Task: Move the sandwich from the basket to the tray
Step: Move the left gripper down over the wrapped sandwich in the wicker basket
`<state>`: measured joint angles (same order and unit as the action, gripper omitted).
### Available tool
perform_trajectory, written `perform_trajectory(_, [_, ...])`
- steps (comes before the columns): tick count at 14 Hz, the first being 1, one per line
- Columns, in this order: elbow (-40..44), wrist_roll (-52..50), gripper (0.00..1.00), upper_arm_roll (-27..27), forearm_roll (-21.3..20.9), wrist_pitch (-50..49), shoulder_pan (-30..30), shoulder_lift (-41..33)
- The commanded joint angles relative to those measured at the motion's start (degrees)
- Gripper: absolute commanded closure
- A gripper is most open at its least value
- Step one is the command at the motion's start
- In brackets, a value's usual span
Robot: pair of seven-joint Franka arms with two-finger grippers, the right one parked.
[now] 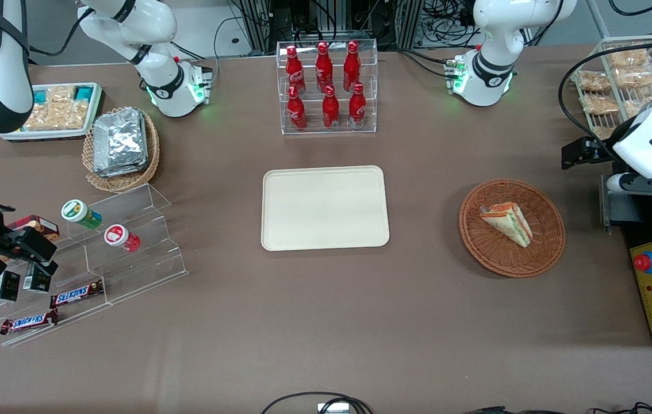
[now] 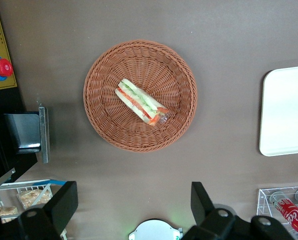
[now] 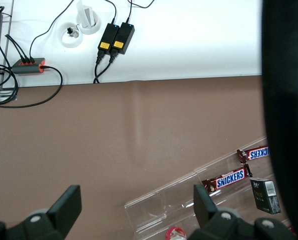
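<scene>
Sandwich (image 2: 141, 102) lies in the basket (image 2: 107, 65); end effector (image 2: 131, 207) hangs above, spread wide, holding nothing

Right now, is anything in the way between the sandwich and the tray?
No, only bare table. The sandwich lies in the basket; the tray sits beside it. The open gripper hovers above the basket, nothing between.

A clear acrylic rack (image 1: 327, 86) holds six red bottles in two rows. Toward the parked arm's end, a tan wicker basket (image 1: 122, 184) carries foil-wrapped packs (image 1: 120, 141); beside it sits a white tray of snack packets (image 1: 57, 110). A clear stepped stand (image 1: 96, 259) bears two lidded cups, small dark boxes and two Snickers bars (image 1: 76, 294). Toward the working arm's end, a wire rack (image 1: 619, 80) holds bagged snacks, near a control box with a red button (image 1: 645, 262).
</scene>
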<state>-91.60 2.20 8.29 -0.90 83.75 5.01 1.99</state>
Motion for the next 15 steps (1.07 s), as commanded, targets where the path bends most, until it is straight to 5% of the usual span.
perform_trajectory(1, [-0.86,0.1,0.0,-1.09,0.72,-0.25,-0.96,-0.41])
perform_trajectory(7, [-2.96,-1.22,0.0,-1.35,-1.2,2.02,-0.44,1.96])
perform_trajectory(15, [-27.11,-14.13,0.0,-1.44,-2.09,25.2,-0.26,-3.48])
